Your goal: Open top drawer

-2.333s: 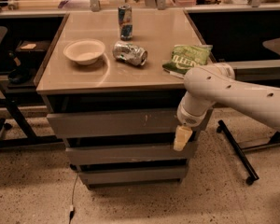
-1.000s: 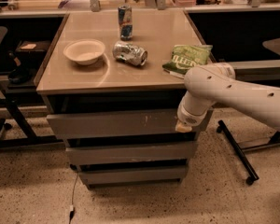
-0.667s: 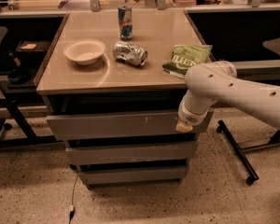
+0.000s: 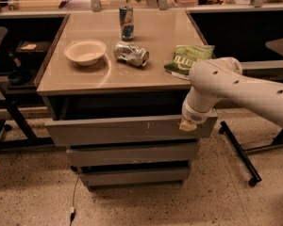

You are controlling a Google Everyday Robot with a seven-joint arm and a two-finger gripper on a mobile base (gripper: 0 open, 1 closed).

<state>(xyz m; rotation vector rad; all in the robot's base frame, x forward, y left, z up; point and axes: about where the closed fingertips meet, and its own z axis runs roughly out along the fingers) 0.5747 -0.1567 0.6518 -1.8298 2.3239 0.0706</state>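
The top drawer (image 4: 122, 130) is a wide grey handleless front under the tabletop, with pale scratches right of centre. It stands pulled out a little, ahead of the two shorter drawer fronts (image 4: 132, 154) below it. My gripper (image 4: 187, 125) is at the drawer's upper right edge, its pale tip against the top of the front panel. The white arm (image 4: 236, 86) reaches in from the right and the drawer's right end shows beyond the gripper.
On the tan tabletop (image 4: 155, 36) stand a white bowl (image 4: 85, 52), an upright can (image 4: 126, 22), a crushed can (image 4: 130, 53) and a green chip bag (image 4: 188, 58). A chair base (image 4: 240, 154) is at the right, a cable (image 4: 74, 192) on the floor.
My gripper has closed at the top right edge of the drawer front. The top drawer now sticks out slightly further.
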